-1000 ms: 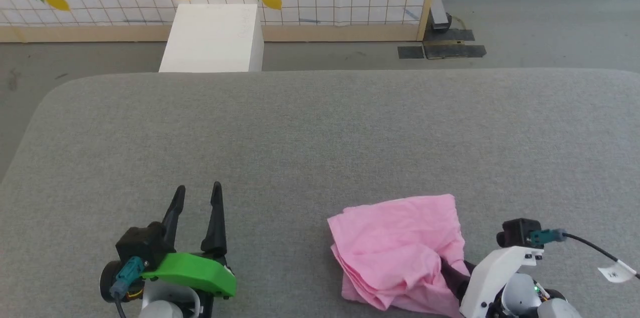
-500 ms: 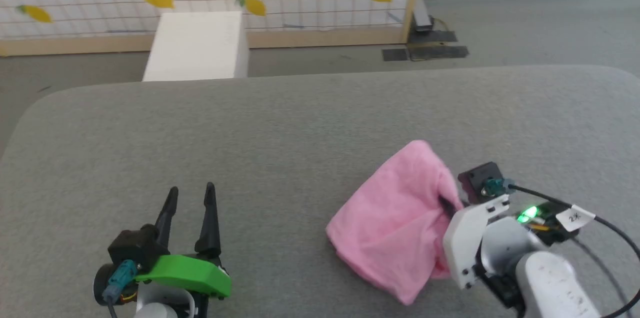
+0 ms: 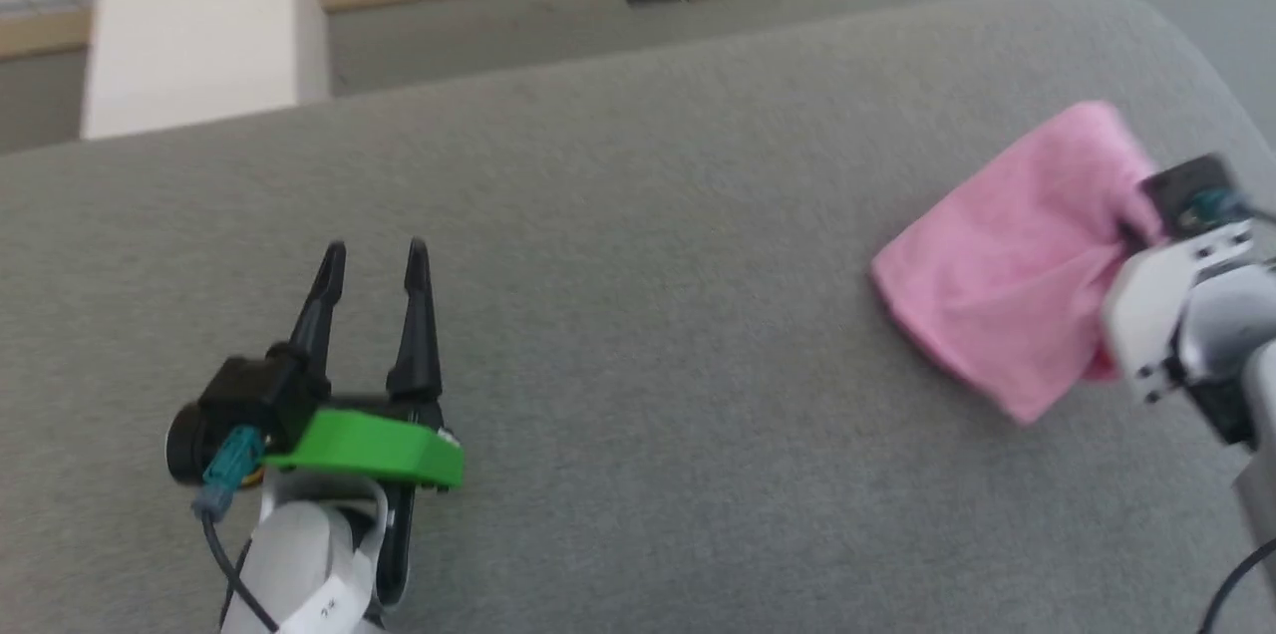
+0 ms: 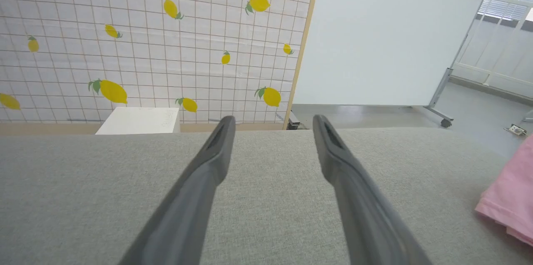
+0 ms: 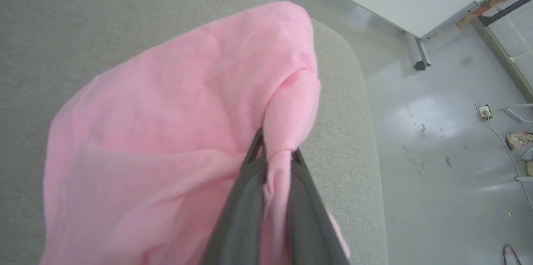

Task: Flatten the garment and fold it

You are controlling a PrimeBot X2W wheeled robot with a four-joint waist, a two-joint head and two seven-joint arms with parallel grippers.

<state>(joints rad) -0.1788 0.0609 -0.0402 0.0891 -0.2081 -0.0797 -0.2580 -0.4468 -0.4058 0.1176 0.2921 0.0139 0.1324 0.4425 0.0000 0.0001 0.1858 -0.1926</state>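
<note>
The right tool [image 5: 277, 154] has its two dark fingers pressed together on a bunched fold of the pink garment [image 3: 1007, 255], pinching it at the cloth's 3 o'clock side in the head view. The garment hangs as a loose bundle at 3 o'clock over the grey bench [image 3: 648, 215], near its rounded corner. The left tool [image 3: 374, 255], at 8 o'clock, is spread, fingers pointing to 12 o'clock, well apart from the garment. A white box [image 3: 189, 36] stands beyond the bench at 11 o'clock
</note>
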